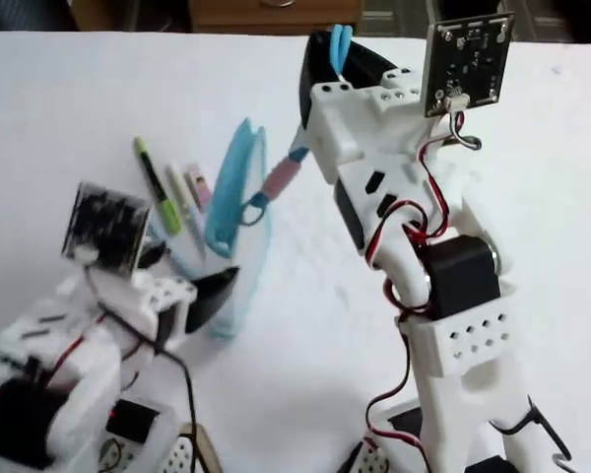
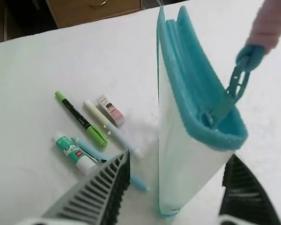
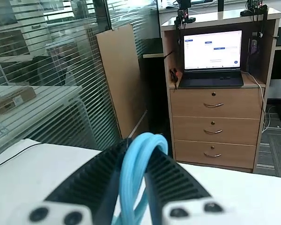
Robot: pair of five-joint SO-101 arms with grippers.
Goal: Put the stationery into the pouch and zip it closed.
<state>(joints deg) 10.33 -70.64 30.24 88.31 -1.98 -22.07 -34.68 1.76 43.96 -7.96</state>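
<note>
The pale pouch (image 2: 187, 154) with a blue zip top stands upright on the white table (image 1: 98, 89). My left gripper (image 2: 178, 159) is open and straddles its base, with a gap showing on one side. The zip slider (image 2: 208, 117) sits at the near end, its pull tied to a pink fuzzy charm (image 1: 281, 177). My right gripper (image 1: 340, 59) is raised beyond the pouch, shut on the charm's blue loop (image 3: 140, 168). Beside the pouch lie a green marker (image 2: 79, 119), a white pen (image 2: 112, 129), an eraser (image 2: 110, 110), a glue stick (image 2: 74, 151) and a blue pen (image 2: 91, 152).
The right arm's body (image 1: 443, 286) and its red and black cables stand on the table's right side. A wooden drawer cabinet (image 3: 213, 122) with a laptop (image 3: 210, 56) stands beyond the table's far edge.
</note>
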